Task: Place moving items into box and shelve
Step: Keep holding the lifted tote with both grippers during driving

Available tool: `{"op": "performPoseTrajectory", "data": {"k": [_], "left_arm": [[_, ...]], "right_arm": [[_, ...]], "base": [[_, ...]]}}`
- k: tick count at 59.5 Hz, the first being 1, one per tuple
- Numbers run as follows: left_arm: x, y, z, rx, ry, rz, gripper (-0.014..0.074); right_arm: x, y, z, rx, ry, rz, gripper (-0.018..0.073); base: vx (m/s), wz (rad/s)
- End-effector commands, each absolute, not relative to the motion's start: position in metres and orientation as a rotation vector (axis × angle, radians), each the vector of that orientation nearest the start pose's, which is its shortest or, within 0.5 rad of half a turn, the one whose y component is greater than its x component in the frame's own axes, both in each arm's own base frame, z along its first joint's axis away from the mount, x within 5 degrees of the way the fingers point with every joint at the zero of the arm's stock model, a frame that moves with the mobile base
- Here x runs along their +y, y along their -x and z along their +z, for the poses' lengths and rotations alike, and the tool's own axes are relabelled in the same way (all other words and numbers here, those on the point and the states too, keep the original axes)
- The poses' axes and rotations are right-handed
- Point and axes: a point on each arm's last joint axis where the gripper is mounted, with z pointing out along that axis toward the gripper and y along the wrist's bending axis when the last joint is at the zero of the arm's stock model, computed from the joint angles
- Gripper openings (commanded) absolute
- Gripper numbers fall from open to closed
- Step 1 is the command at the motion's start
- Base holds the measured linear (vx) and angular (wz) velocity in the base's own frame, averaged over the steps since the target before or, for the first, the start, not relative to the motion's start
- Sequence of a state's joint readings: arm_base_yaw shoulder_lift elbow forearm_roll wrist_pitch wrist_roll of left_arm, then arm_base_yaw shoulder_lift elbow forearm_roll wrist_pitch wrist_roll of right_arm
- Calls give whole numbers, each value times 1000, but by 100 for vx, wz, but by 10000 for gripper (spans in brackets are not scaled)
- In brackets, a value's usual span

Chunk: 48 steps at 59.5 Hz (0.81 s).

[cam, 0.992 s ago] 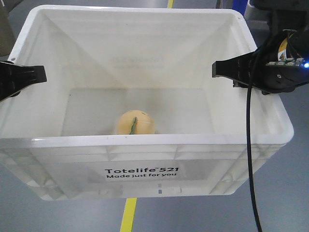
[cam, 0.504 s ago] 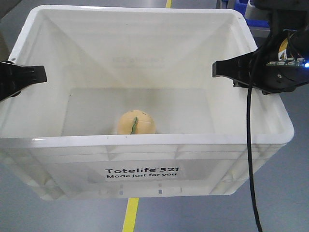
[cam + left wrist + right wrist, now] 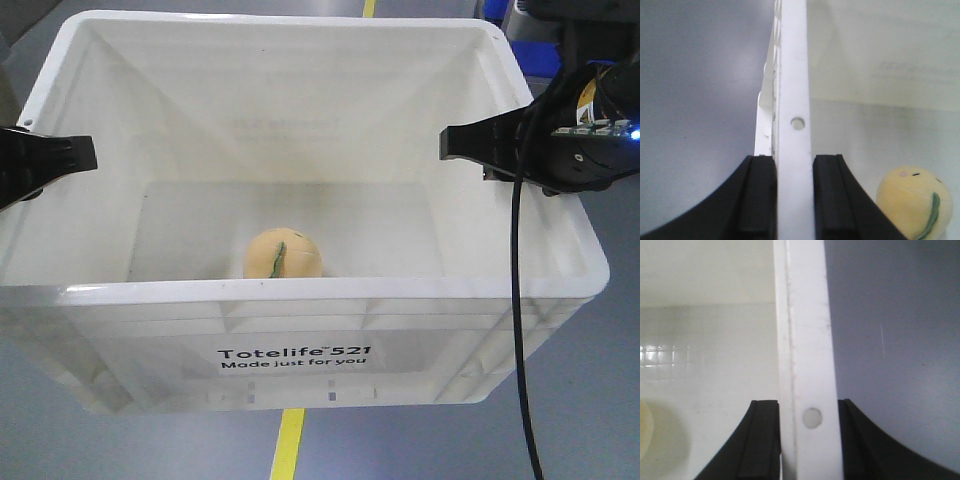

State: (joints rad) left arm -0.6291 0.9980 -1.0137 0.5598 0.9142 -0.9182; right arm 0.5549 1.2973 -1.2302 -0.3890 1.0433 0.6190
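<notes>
The box [image 3: 300,291], a large white ribbed crate printed "Totelife 521", fills the front view and hangs above the floor. One of the moving items, a pale orange-yellow plush ball with a green stripe [image 3: 283,254], lies on the box's floor near the front wall; it also shows in the left wrist view [image 3: 914,202]. My left gripper [image 3: 794,165] is shut on the box's left rim [image 3: 792,75], one finger on each side. My right gripper [image 3: 809,407] is shut on the right rim [image 3: 802,315] the same way.
Under the box lies grey floor with a yellow line [image 3: 288,455]. Blue bins [image 3: 527,30] show past the box's far right corner. A black cable [image 3: 518,330] hangs from the right arm down the box's right side.
The yellow floor line and the background behind the box have slid to the right in view. Box, toy and both grippers keep their places relative to one another.
</notes>
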Motion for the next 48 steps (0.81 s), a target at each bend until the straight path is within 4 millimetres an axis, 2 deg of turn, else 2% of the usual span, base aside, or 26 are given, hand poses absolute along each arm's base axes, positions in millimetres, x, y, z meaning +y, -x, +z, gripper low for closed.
{"op": "performPoseTrajectory", "data": {"k": [1,48], "left_arm": [[-81,-174,404,2026,71,-242,161],[-81,-174,404,2026,71,-242,161]], "right_arm": [[106,-235,391,2306,62,26,83],[106,-235,391,2306,62,26,83]], "base": [[29,9],[33,7]]}}
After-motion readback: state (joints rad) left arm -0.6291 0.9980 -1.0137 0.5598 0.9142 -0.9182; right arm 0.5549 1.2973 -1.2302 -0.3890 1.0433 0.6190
